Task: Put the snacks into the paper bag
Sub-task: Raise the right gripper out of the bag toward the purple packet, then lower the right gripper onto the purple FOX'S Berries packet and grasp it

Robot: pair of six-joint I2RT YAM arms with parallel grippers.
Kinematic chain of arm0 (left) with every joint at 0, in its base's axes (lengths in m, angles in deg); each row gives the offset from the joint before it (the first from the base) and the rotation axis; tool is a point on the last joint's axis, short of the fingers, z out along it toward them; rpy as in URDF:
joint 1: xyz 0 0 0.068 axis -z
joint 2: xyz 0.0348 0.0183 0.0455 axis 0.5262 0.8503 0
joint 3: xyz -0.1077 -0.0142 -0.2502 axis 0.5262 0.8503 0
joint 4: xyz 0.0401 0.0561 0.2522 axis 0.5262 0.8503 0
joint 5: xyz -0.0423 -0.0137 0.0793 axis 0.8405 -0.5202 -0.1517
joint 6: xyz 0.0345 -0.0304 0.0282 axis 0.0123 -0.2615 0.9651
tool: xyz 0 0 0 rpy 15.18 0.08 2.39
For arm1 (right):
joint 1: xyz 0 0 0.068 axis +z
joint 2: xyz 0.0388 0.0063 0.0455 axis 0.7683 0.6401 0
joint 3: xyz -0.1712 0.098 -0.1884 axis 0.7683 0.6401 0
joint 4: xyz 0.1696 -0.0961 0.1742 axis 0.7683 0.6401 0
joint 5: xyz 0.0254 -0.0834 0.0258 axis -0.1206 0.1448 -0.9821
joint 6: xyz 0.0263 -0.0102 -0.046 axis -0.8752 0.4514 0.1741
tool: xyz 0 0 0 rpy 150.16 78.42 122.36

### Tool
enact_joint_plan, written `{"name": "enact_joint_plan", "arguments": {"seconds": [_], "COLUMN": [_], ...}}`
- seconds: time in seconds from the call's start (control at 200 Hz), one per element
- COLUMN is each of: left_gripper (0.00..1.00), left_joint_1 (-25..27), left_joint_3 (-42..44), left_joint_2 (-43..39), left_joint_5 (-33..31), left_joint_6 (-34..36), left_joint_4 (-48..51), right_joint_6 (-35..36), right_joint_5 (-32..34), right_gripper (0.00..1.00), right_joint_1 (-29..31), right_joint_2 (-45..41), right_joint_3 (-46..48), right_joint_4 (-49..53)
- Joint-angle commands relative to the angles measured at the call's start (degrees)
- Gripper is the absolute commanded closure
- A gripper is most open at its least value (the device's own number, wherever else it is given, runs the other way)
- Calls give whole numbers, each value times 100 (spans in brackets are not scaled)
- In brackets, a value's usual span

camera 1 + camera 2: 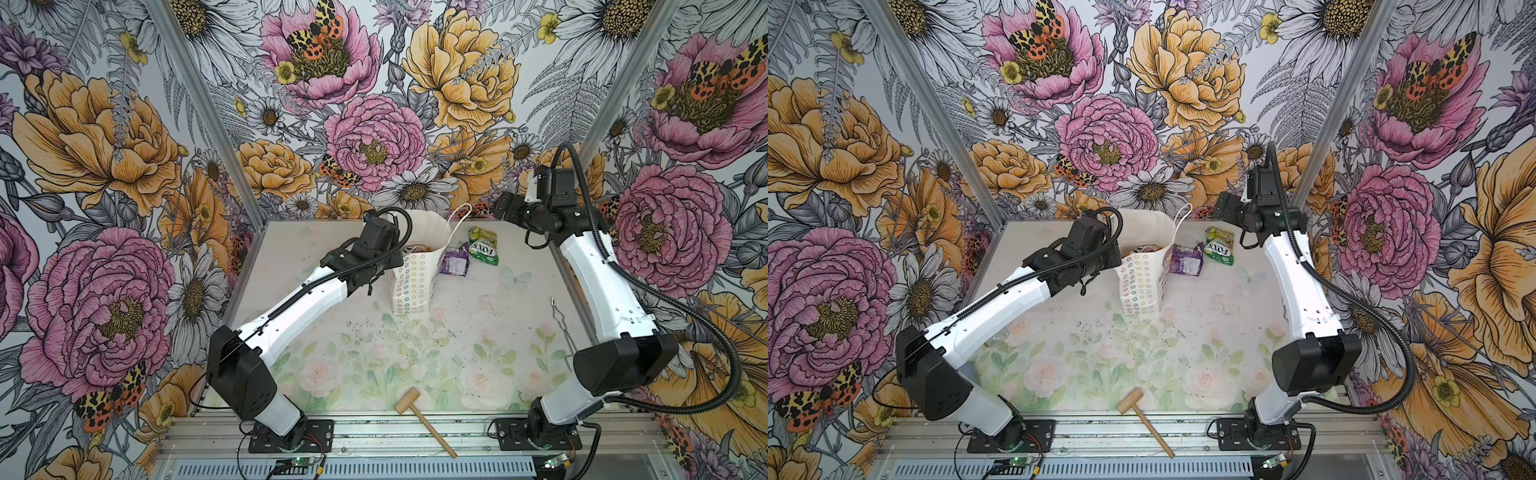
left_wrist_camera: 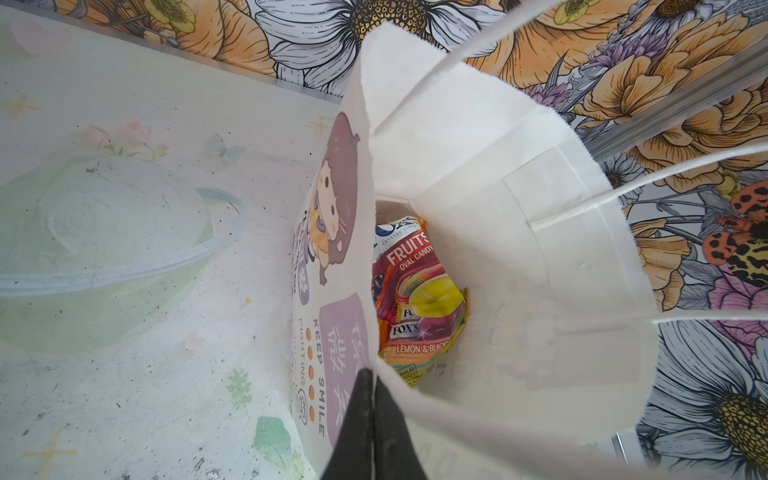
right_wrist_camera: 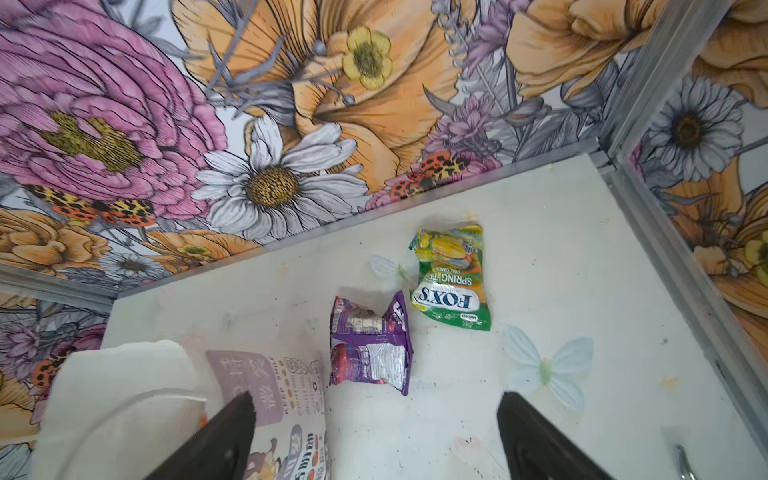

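The white paper bag (image 1: 415, 274) (image 1: 1140, 282) stands upright at the back of the table with its mouth open. My left gripper (image 2: 374, 372) is shut on the bag's rim (image 2: 478, 411), pinching the paper; its wrist hides the fingers in both top views. Inside the bag lies an orange and pink-red snack packet (image 2: 415, 291). To the right of the bag a purple packet (image 1: 455, 261) (image 1: 1187, 259) (image 3: 370, 345) and a green packet (image 1: 483, 246) (image 1: 1220, 246) (image 3: 451, 282) lie flat on the table. My right gripper (image 1: 501, 209) (image 3: 376, 399) hangs open and empty above them, near the back wall.
A wooden mallet (image 1: 424, 419) (image 1: 1144, 417) lies at the table's front edge. Metal tongs (image 1: 561, 328) rest along the right side by the right arm. A ringed planet is printed on the tabletop left of the bag. The back wall is close behind the bag.
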Motion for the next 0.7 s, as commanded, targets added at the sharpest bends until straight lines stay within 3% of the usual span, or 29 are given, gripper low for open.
{"name": "enact_joint_plan", "arguments": {"seconds": [0.0,0.696], "left_gripper": [100,100], "left_joint_1": [9,11], "left_joint_3": [86,99], "left_joint_2": [-169,-143], "left_joint_5": [102,76], "left_joint_6": [-45,-64], "left_joint_4": [-237,-237], "right_joint_6": [-94,-433], "right_joint_5": [-439,-1344], "right_gripper": [1,0], "right_joint_1": [-27,89], "right_joint_2": [405,2535], "right_joint_3": [34,36], "right_joint_4": [39,-583]}}
